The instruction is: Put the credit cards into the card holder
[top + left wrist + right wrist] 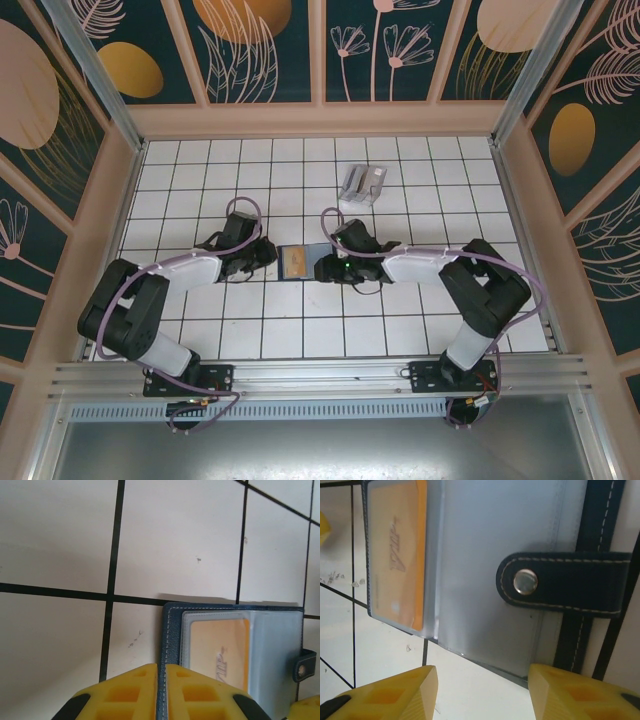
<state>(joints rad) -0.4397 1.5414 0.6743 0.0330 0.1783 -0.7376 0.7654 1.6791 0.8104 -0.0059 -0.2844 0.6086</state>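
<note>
At the middle of the overhead frame, on the tiled table (300, 330), we saw the holder (312, 262) lying open between both arms, a clear tray (362, 185) further up. The left gripper (161, 692) was nearly closed just above the holder's navy edge. The right gripper (482, 695) had its fingers apart just below the holder, gripping nothing. An orange card (395, 555) sat inside a clear sleeve at the upper left of the right wrist view, the snap strap (560, 582) to its right. We judged that the thin edge could slip from the left gripper once clamped, or the spread fingers could snag the sleeve and drag the card out.
</note>
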